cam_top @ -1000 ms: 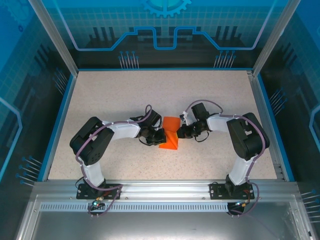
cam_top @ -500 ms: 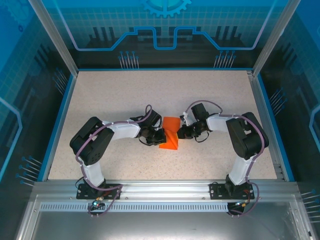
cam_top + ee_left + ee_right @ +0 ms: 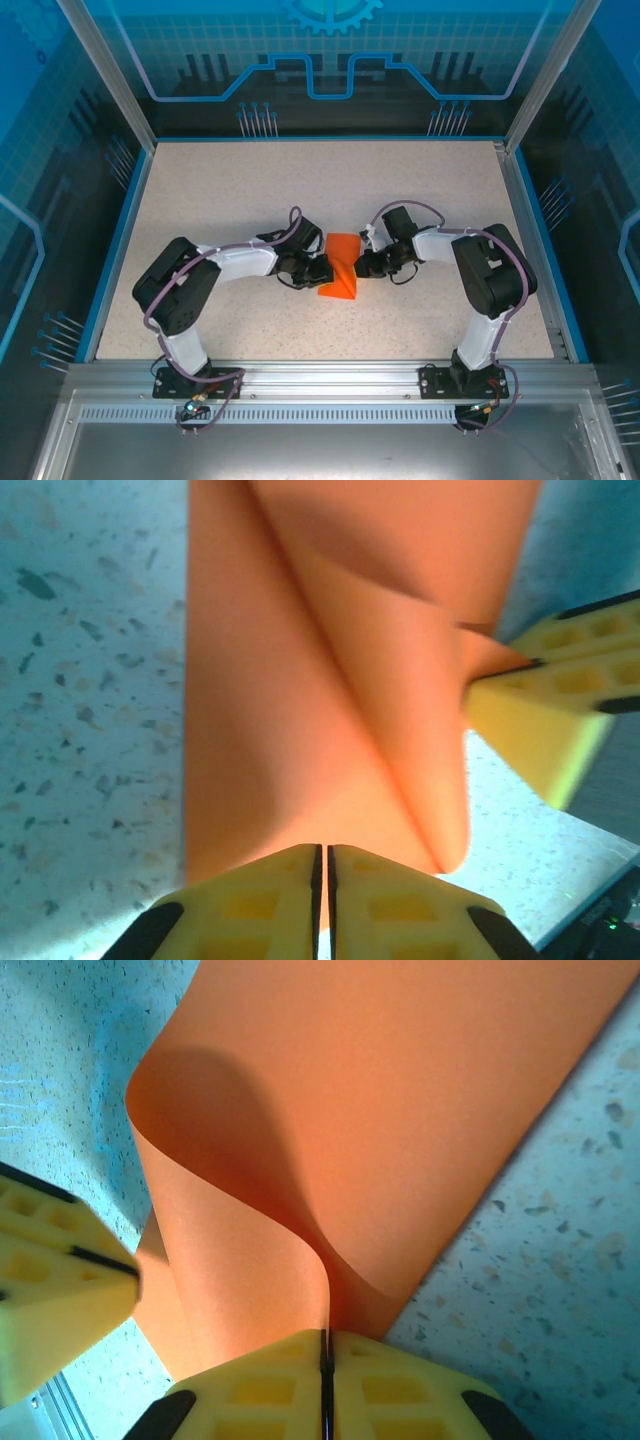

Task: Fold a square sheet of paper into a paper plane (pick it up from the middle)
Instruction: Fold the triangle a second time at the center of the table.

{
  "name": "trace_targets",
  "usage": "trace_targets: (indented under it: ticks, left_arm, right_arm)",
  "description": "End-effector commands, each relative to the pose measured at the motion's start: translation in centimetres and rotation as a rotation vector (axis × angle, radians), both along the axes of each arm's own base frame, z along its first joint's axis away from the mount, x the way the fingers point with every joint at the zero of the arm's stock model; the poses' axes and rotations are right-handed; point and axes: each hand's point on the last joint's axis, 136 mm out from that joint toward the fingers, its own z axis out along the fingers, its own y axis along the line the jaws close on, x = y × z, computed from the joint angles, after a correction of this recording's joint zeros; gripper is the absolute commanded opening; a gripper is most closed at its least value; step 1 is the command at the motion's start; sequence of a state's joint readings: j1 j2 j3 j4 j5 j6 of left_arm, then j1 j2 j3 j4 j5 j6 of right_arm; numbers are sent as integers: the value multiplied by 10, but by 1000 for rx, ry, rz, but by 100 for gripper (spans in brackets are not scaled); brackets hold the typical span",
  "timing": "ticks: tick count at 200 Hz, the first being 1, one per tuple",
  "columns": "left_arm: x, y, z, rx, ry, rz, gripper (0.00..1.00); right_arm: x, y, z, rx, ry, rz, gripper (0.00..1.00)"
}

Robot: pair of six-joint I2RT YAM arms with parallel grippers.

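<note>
The square sheet of paper (image 3: 341, 268) is bright orange, folded and curled, and lies mid-table between both grippers. My left gripper (image 3: 320, 272) is empty and starting to open over its left edge. In the left wrist view its yellow pads (image 3: 250, 900) stand almost together at the left gripper (image 3: 322, 850), with a sliver of the paper (image 3: 300, 700) visible between them. My right gripper (image 3: 360, 265) is shut on the opposite edge. At the right gripper (image 3: 325, 1335) the paper (image 3: 400, 1110) rises in a curved loop from between its pads. Each wrist view shows the other arm's yellow finger (image 3: 540, 710) (image 3: 60, 1280) at the sheet.
The speckled table (image 3: 250, 190) is bounded by a blue rim (image 3: 118, 240) on the left, back and right. Aluminium posts (image 3: 105, 70) stand at the back corners. A metal rail (image 3: 330, 375) carrying the arm bases runs along the near edge.
My left arm's elbow has swung slightly outward to the left and its wrist has turned a little. The paper and the right arm stay where they were.
</note>
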State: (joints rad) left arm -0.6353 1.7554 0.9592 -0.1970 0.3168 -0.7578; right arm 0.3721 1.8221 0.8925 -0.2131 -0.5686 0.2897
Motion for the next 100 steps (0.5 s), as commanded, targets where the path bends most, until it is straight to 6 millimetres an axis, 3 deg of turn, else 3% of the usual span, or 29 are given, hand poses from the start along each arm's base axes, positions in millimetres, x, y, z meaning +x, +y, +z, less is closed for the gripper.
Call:
trace_targets:
  ticks: [1,36,100]
  left_arm:
    - [8,-5,31,-42,-81,18,14]
    - [19,-18,52,-135,-120,56,14]
    - [33,-39,40,-239,-92,90,14]
  right_arm:
    - [1,-4,-5,-25,17,1,9]
    - [2,-4,-7,-26,22,4,9]
    - [2,-5,-8,-32,27,3,9]
